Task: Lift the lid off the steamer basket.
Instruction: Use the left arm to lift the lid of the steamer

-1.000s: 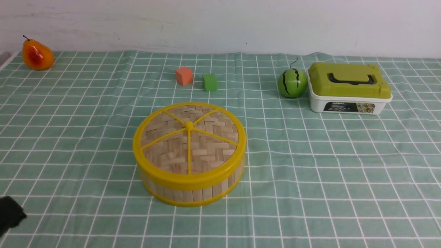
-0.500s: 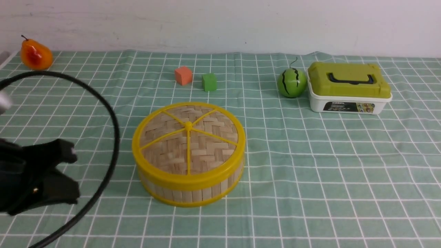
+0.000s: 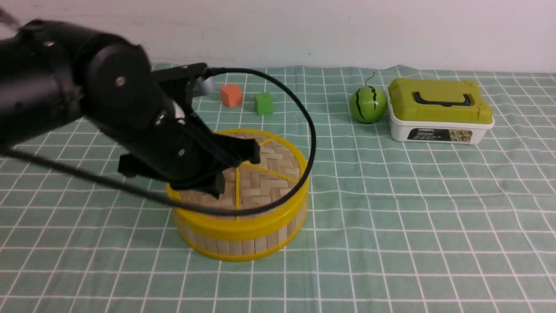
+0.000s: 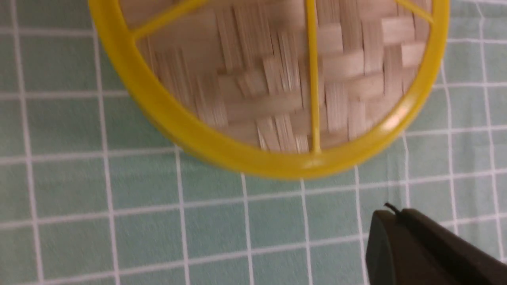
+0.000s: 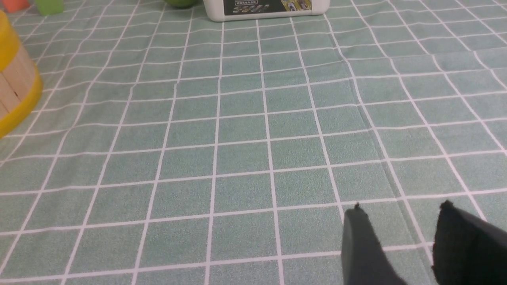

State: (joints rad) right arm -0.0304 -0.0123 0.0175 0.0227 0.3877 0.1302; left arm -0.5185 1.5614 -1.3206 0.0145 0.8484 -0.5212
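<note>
The woven bamboo lid [image 3: 273, 191] sat flat on the steamer basket [image 3: 243, 245], left of center on a green, white-lined cloth [image 3: 417, 226]. The front view showed the slatted wall beneath the lid, along with the basket's yellow bottom rim, while the left arm [image 3: 173, 143] and its looping black cable [image 3: 313, 139] hid much of the lid's left side and its middle.

The left wrist view looked down on the part nearest that camera, showing a broad stretch of the lid's weave, three yellow spokes and the curve of its yellow rim, but none of the slatted wall. There the dark fingers of the left gripper [image 4: 393, 210] were closed together, with nothing between them, their tips over the cloth outside the rim.

From the right wrist, only a slice of the basket's side and yellow edging could be seen. That view alone captured the right gripper [image 5: 402, 205], its two fingers standing apart above bare cloth, clear of the basket.

Beyond the basket, the front view took in an orange block [image 3: 231, 95] and a green block [image 3: 263, 104] close together, and, farther right, a striped watermelon [image 3: 368, 104] beside a white box [image 3: 438, 131] with an olive-green lid and black handle. The right wrist view caught only the lower parts of all four.
</note>
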